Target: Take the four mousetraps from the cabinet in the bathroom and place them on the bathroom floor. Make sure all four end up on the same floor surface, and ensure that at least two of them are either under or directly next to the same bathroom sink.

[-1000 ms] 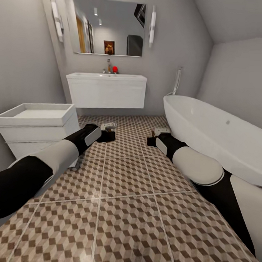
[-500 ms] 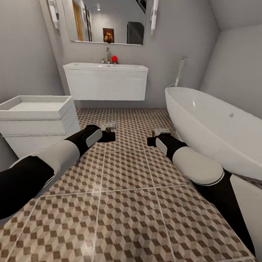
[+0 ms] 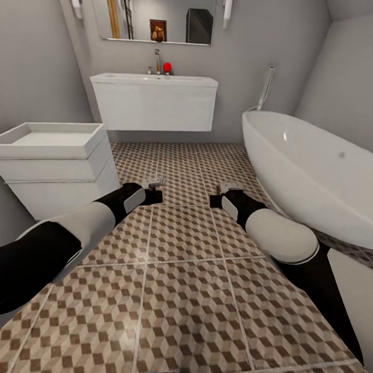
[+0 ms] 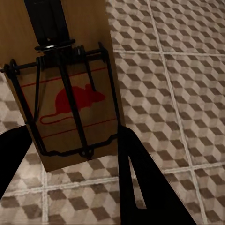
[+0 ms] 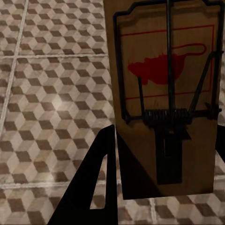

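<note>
While you face the long white wall-hung sink (image 3: 154, 100), each gripper (left (image 3: 153, 189), right (image 3: 221, 194)) grips a tan wooden mousetrap (image 4: 65, 89) (image 5: 166, 101) above the cube-patterned tile floor (image 3: 181, 295).

White oval bathtub (image 3: 318, 177) along the wall at right, with a chrome fitting (image 3: 264, 89) rising at its far end. Small white drawer unit (image 3: 53, 166) against the wall at left, its top forming a shallow tray. Mirror (image 3: 160, 15) on the far wall, flanked by two vertical light bars (image 3: 227, 8); a framed picture shows in its reflection. Small red object (image 3: 167, 67) standing near the tap below the mirror.
</note>
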